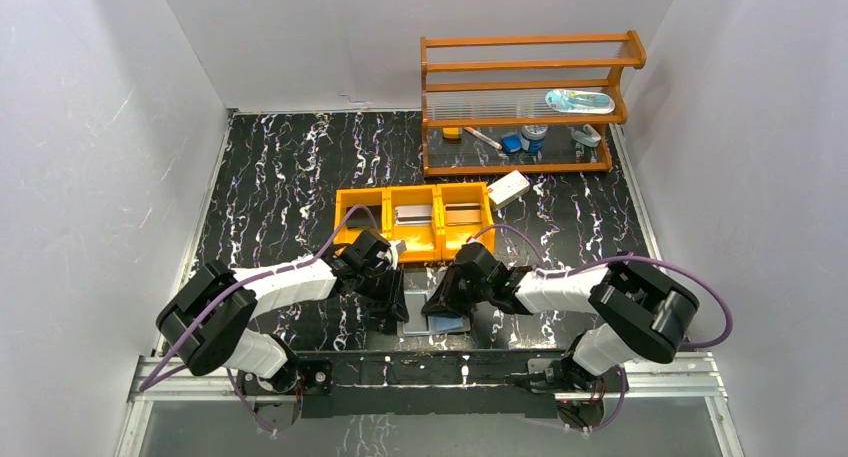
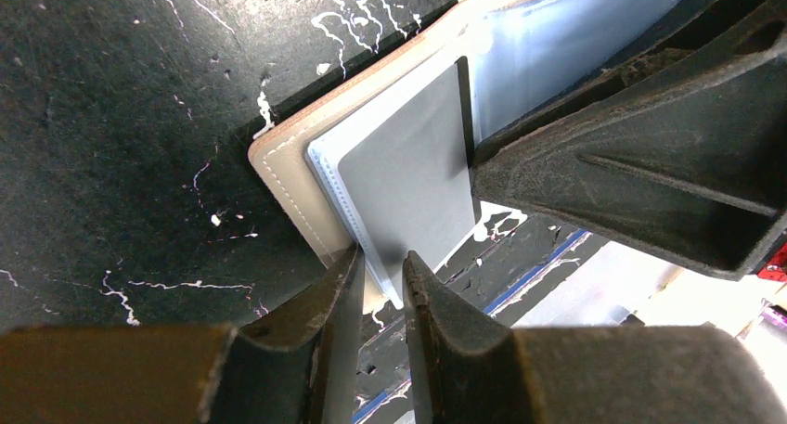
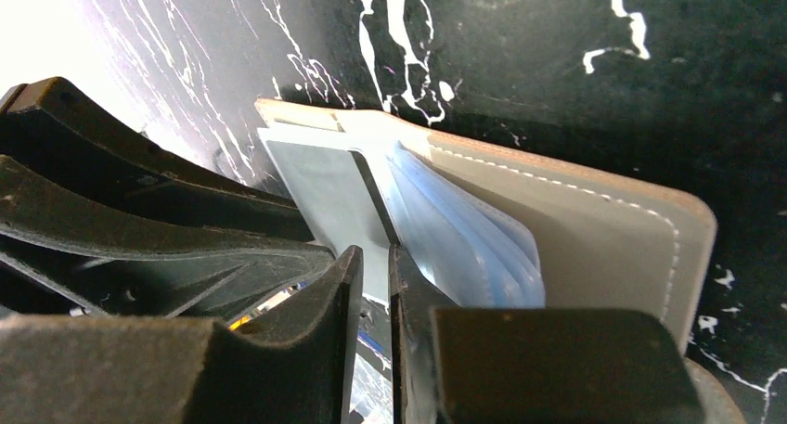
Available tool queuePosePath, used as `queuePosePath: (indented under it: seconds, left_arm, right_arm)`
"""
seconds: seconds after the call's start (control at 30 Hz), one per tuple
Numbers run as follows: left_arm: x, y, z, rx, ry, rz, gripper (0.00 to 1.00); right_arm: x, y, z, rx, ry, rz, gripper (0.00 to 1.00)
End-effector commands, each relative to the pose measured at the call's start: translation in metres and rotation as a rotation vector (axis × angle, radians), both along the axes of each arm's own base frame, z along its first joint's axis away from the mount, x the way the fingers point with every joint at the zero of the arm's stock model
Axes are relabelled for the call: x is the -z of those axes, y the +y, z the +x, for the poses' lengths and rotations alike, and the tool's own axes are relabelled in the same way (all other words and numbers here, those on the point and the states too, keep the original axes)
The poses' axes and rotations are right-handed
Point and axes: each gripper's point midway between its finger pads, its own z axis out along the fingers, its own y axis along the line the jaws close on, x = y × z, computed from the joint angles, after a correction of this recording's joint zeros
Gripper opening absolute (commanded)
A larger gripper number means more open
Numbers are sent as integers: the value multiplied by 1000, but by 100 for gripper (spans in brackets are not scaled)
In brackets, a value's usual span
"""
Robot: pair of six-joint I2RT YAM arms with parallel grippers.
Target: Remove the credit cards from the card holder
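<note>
Evidently the job is sitting past its midpoint, judging by the layout. Two thin flat cards (image 1: 415,215) (image 1: 462,215) are lying in the middle and right compartments of the orange three-compartment plastic tray (image 1: 412,190). A silvery grey card (image 2: 408,164) is sitting inside a clear sleeve of the greyish-tan stitched folding card holder (image 3: 575,220), so at least that one is waiting to come out.

The card holder is lying open on the black white-veined tabletop (image 1: 280,177), at the near edge between the two arms, with its blue-tinted sleeves fanning upward. The left gripper (image 2: 380,271) is closing its fingers to a narrow gap around the lower corner of the sleeve carrying the silvery grey card, apparently pinning the card holder. The right gripper (image 3: 371,266) is coming in from the opposite side, its fingers drawn almost together on that card's edge, seemingly pinching it. Both claws are meeting at the same leaf, nearly touching each other.
</note>
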Motion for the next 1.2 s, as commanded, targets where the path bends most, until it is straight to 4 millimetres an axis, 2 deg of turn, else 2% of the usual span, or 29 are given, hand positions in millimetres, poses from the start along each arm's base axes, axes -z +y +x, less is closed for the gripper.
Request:
queuePosePath:
  seconds: [0.0,0.33,0.63,0.83,1.07,1.17]
  left_arm:
    - [8,11,-8,5,19,51,22]
    - [4,13,-6,1,2,61,19]
    - [-2,6,-4,26,-2,37,15]
    - [1,6,-5,36,14,38,12]
    - [7,11,-7,22,20,64,10]
    - [9,13,-8,16,25,76,9]
  right_arm:
    - [-4,2,7,-8,-20,-29,25]
    - [-12,-8,14,26,-69,-61,29]
    - [-6,8,7,-39,-29,-6,27]
    - [-5,11,6,-49,-27,5,21]
    - [-12,7,8,-36,-57,13,6]
    - [-13,4,7,-26,-61,11,5]
